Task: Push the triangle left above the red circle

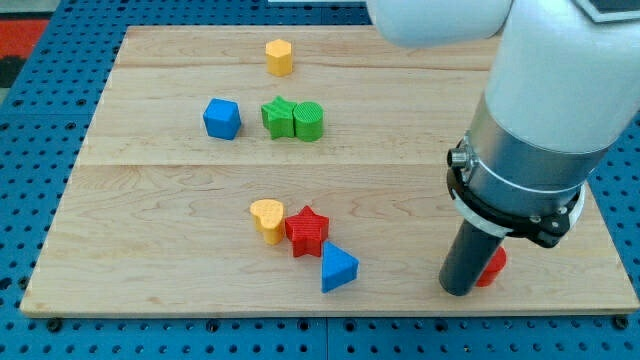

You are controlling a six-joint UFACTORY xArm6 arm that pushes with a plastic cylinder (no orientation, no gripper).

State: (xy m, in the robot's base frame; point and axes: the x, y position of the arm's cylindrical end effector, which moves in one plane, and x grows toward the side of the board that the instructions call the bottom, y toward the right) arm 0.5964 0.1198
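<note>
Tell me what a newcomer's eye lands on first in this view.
The big grey and white arm fills the view's right, its dark rod coming down near the board's bottom right edge; my tip sits beside a red block that is mostly hidden behind the rod. Next comes the cluster at bottom centre: a yellow heart touching a red star, with the blue triangle just below the star.

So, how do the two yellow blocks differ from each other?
The yellow block at the view's top stands alone, while the yellow heart touches the red star. The top one looks roughly hexagonal; the lower one is heart-shaped with two lobes. The top one lies near the board's far edge, the heart nearer the view's bottom, close to the blue triangle. Both share the same yellow colour and similar size.
</note>
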